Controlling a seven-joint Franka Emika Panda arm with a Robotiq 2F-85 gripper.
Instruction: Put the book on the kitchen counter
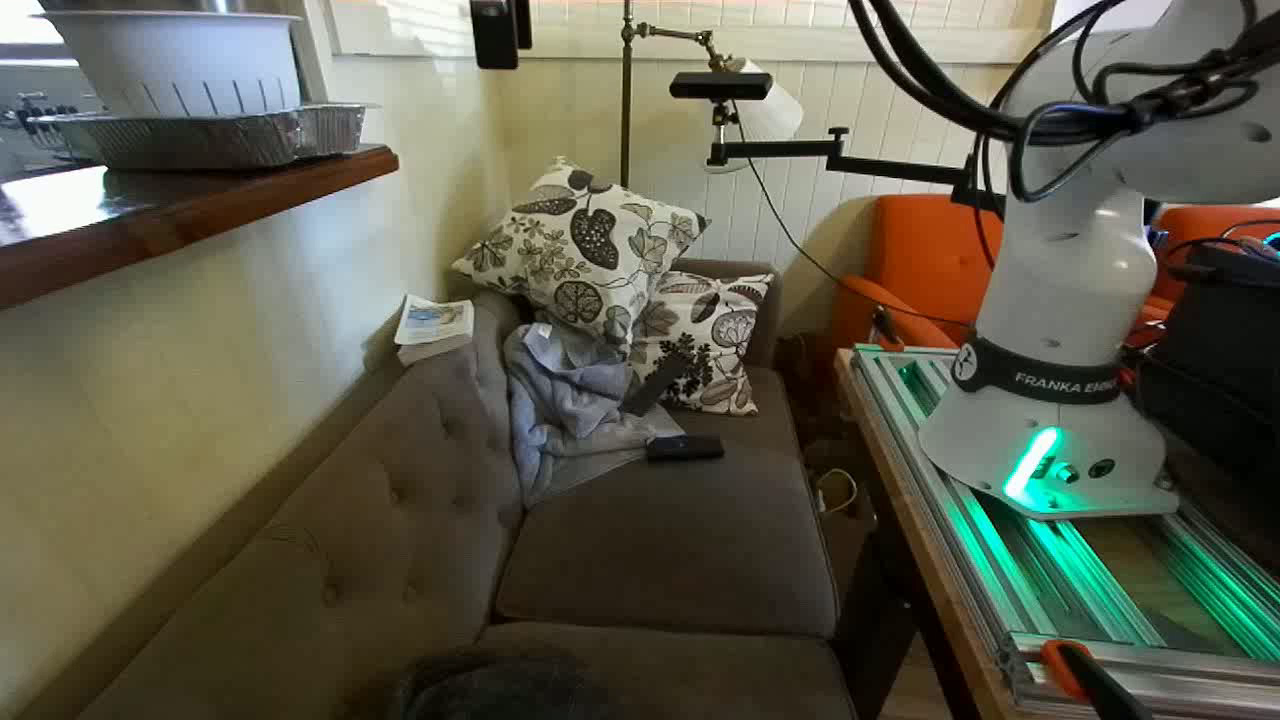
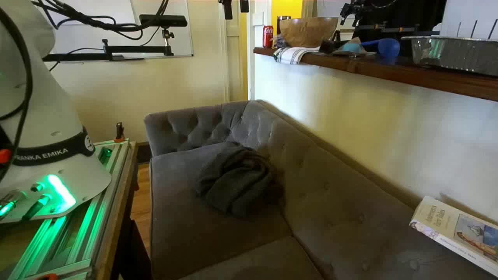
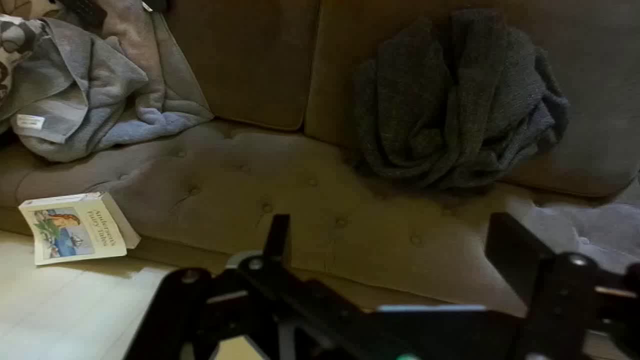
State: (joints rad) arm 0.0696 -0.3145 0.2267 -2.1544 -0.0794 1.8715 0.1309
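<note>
The book, a thick cream paperback with a picture on its cover, lies on top of the sofa's backrest against the wall. It shows in both exterior views [image 1: 436,322] [image 2: 459,235] and at the left of the wrist view [image 3: 80,229]. The kitchen counter is a dark wooden ledge above the sofa, in both exterior views [image 1: 215,215] [image 2: 373,74]. My gripper [image 3: 392,240] is open and empty over the sofa back, apart from the book, which lies to its left in the wrist view. Its black fingertips show at the top edge in an exterior view [image 2: 235,6].
A foil tray [image 1: 200,140] with a white tub stands on the counter. A wooden bowl [image 2: 309,31], red can [image 2: 267,36], striped cloth [image 2: 293,54] and blue utensil [image 2: 387,47] are farther along. A dark blanket [image 3: 457,105], grey blanket [image 3: 85,90] and patterned pillows [image 1: 590,240] lie on the sofa.
</note>
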